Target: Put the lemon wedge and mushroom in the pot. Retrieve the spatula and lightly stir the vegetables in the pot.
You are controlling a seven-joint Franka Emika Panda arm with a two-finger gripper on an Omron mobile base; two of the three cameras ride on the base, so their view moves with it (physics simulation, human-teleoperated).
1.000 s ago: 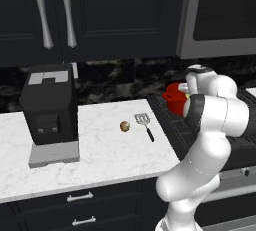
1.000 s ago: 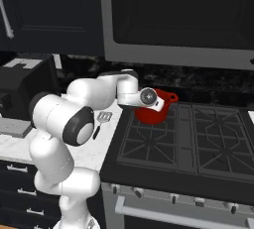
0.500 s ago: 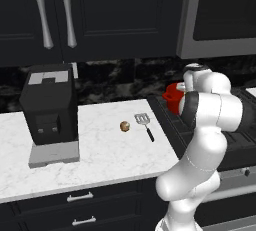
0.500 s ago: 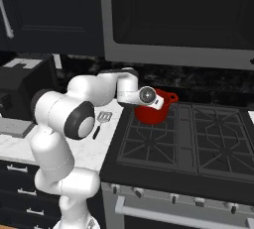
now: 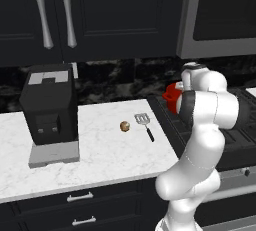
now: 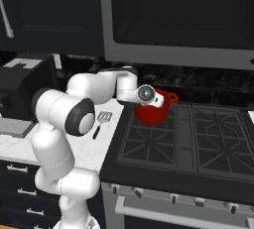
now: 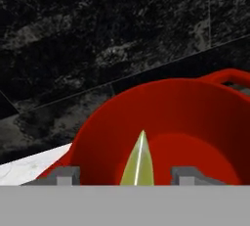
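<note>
The red pot (image 6: 150,115) stands on the stove's back left burner, and part of it shows behind my arm (image 5: 171,96). My gripper (image 6: 158,99) hovers just over its rim. Looking along the hand, the yellow-green lemon wedge (image 7: 138,164) points up between the spread fingertips (image 7: 64,176), with a gap on each side, above the pot's inside (image 7: 195,142). My gripper (image 7: 123,177) is open. On the white counter lies the round brown mushroom (image 5: 124,126), and right of it the spatula (image 5: 144,121) with its slotted head and black handle, also seen beside my arm (image 6: 101,120).
A black coffee machine (image 5: 49,107) stands on the counter's left part. The black stove (image 6: 193,141) with its grates takes up the right side. Dark cabinets and a microwave (image 6: 183,20) hang above. A dark marble backsplash (image 7: 97,39) runs behind the pot.
The jaws have opened and no longer grip the lemon wedge. The arm has drawn in slightly while the hand stays over the pot. Mushroom and spatula have not moved.
</note>
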